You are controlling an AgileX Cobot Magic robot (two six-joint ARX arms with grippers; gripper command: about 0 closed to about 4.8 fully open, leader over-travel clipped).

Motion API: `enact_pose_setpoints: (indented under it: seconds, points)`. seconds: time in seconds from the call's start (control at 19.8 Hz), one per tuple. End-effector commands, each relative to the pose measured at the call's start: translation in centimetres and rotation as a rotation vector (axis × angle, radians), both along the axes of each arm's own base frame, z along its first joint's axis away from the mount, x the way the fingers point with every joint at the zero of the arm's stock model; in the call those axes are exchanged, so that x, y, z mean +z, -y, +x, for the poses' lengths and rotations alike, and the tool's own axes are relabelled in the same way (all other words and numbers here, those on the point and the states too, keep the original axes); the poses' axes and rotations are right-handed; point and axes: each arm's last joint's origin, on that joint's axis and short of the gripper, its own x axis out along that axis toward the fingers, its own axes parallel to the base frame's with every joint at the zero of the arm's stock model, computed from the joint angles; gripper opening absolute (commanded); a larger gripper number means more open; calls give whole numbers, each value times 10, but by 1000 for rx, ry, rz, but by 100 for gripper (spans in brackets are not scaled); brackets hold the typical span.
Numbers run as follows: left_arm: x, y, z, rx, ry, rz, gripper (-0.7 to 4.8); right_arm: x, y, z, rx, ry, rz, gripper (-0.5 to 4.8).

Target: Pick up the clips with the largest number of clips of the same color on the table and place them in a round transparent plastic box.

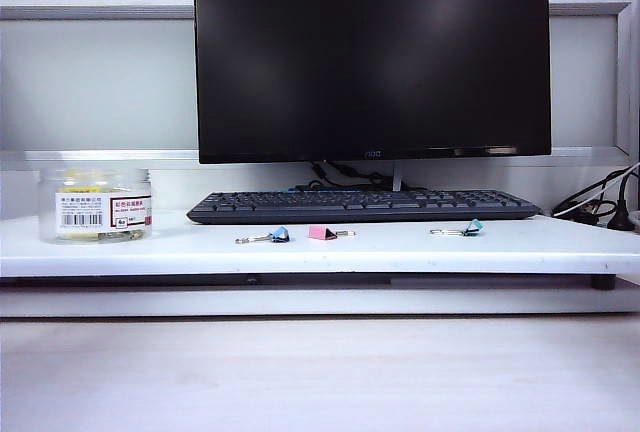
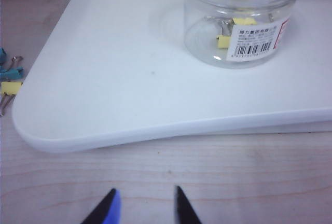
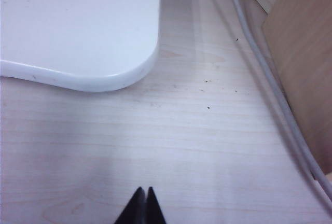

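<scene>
A: Clips (image 2: 228,36), yellow — at least two sit inside the round transparent plastic box (image 1: 95,205), wire handles showing through the wall.

B: Box position?

A: Upright on the white riser (image 1: 400,248), at 9 o'clock from the keyboard (image 1: 362,206), barcode label facing out.

B: Other clips?

A: Along the riser's front edge, at 6 o'clock from the keyboard: a blue clip (image 1: 276,236), a pink clip (image 1: 324,233) just beside it, a teal clip (image 1: 468,228) well apart toward 3 o'clock. In the left wrist view, a loose yellow clip (image 2: 9,89) lies on the wooden table (image 1: 320,377) off the riser's corner, beside a teal one.

B: Left pincer (image 2: 144,203)?

A: Low over bare table, short of the riser's edge, box at its 12 o'clock. Jaws partly apart, nothing between them.

B: Right pincer (image 3: 143,203)?

A: Over bare table near the riser's other corner, a grey cable (image 3: 270,84) at its 2 o'clock. Tips pressed together, holding nothing.
</scene>
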Motion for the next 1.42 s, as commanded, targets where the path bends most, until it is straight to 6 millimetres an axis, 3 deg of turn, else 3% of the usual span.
enact_pose_setpoints:
  seconds: [0.05,0.86,1.21,1.42]
  points:
    - [-2,0,0,-4,-4,0,144,3,2,0,-26,17,0,-5]
    - [-2,0,0,0,-5,0,144,3,7,0,-87,17,-1,-5]
    - [-2,-20,0,232,-5,1,144,3,7,0,-87,17,-1,-5]
    - [-2,-21,0,243,-5,0,144,3,7,0,-87,17,-1,-5]
